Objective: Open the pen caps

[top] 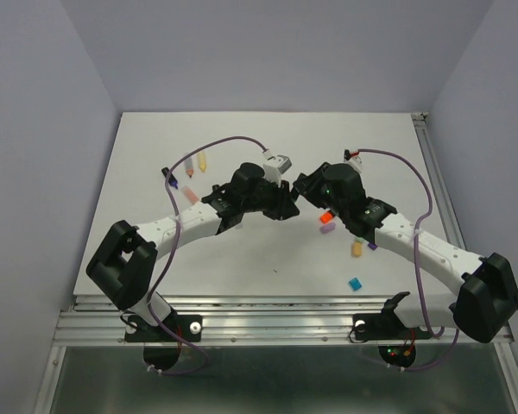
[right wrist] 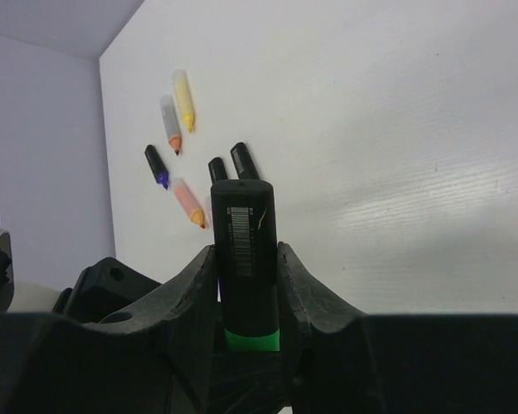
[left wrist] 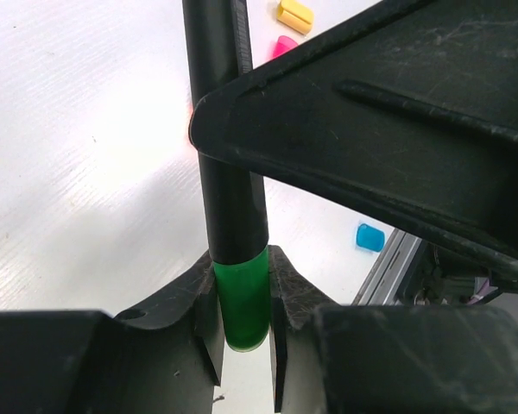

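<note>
Left wrist view: my left fingers (left wrist: 198,321) are clamping the green cap (left wrist: 242,297), held above the worktop (left wrist: 69,172). Right wrist view is showing only a green sliver of it; there my right fingers (right wrist: 190,293) are gripping the black barrel (right wrist: 244,250). Uncapped pens (right wrist: 184,99) are lying beyond.

L arm (top: 186,226), R arm (top: 423,246): white links, black joint housings, purple cables (top: 233,142) looped over each. L pincer (left wrist: 244,315) matte black, scuffed. Green/red LEDs (top: 395,351) at R base.
</note>
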`<state>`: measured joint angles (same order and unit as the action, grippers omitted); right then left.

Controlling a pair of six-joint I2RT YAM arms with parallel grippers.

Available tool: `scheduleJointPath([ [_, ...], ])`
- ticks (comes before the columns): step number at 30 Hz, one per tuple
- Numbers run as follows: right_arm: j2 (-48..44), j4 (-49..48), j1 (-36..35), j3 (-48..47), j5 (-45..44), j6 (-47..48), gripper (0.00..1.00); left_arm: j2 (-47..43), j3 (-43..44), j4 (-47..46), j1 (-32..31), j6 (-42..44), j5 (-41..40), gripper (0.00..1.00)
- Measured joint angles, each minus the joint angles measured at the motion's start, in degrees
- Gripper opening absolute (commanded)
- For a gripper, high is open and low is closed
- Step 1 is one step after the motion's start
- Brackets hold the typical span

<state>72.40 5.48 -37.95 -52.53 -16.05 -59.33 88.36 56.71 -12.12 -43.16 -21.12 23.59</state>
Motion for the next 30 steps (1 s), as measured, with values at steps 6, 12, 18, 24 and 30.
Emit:
scheduleJointPath([
  [6, 0.87, -1.14, 0.00, 0.00, 0.79, 0.48, 0.29, 0.00, 0.00, -0.11, -0.04, -3.08, -0.98, 0.00],
  [12, 1.90, -3.10, 0.00, 0.00, 0.76, 1.57, 0.36, -0.02, 0.00, -0.24, -0.04, -5.68, -2.25, 0.00],
  [18, 3.04, -4.46, 0.00, -0.02, 0.44, 2.64, 0.43, 0.00, 0.00, 0.33, -0.04, -7.37, -3.45, 0.00],
  [24, 4.72, -4.50, -0.02, -0.02, 0.07, 3.17, 0.55, 0.09, 0.17, 0.46, -1.38, -7.72, -2.80, 0.00],
  [30, 5.99, -4.46, 0.04, -0.04, -0.33, 3.67, 0.48, 0.20, 0.94, 0.85, -2.14, -7.78, -2.67, 0.00],
])
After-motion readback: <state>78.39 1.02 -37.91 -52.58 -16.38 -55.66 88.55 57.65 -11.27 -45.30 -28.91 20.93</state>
